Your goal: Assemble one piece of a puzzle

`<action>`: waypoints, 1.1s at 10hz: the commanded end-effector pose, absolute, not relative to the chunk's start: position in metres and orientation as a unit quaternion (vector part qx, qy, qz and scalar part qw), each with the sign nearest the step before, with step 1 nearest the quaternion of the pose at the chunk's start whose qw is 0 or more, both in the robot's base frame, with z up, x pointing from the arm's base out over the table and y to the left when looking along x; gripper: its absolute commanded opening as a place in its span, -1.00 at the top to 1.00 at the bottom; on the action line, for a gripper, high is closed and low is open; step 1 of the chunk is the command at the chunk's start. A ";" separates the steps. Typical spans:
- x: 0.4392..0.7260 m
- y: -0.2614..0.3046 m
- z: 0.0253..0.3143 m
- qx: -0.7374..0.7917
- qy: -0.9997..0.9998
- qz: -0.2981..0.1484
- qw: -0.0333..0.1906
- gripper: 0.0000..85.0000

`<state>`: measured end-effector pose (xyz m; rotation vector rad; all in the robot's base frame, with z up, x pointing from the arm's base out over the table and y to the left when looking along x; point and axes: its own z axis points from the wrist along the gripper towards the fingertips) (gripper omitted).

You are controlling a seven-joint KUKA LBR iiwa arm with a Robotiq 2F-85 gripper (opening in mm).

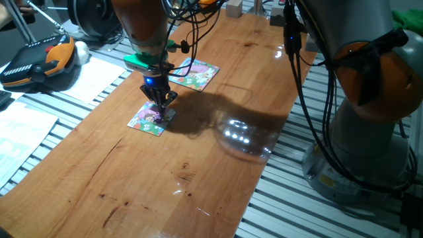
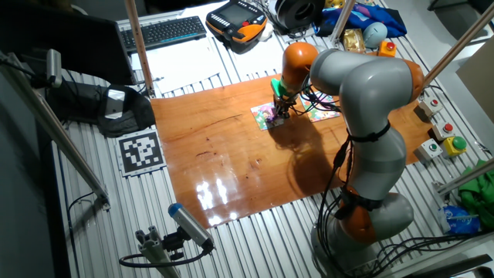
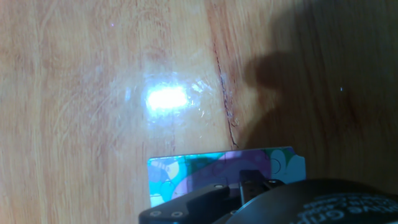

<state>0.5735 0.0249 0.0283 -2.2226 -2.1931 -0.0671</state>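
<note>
The puzzle (image 1: 149,119) is a small square with green edges and a pink-purple figure, lying flat on the wooden table (image 1: 198,165). My gripper (image 1: 160,106) points straight down with its tips on the puzzle's right part. The fingers look drawn together to a point. The piece is hidden; I cannot make it out under the fingertips. From the other fixed view the gripper (image 2: 279,116) stands on the puzzle (image 2: 266,117). In the hand view the puzzle's (image 3: 211,168) top edge shows at the bottom, partly covered by the dark hand body.
A slightly larger lilac-and-white square puzzle (image 1: 195,74) lies just behind. The arm's cables (image 1: 192,26) hang above it. Papers (image 1: 20,132) and a teach pendant (image 1: 39,59) lie left of the table. The robot base (image 1: 370,132) stands at the right.
</note>
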 end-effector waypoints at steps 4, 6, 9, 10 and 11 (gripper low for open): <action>0.573 0.026 0.028 -0.714 -0.700 -0.024 0.011 1.00; 0.572 0.027 0.027 -0.715 -0.698 -0.027 0.013 1.00; 0.570 0.029 0.027 -0.716 -0.697 -0.029 0.013 1.00; 0.570 0.029 0.026 -0.717 -0.696 -0.030 0.014 1.00; 0.570 0.030 0.027 -0.717 -0.696 -0.030 0.015 1.00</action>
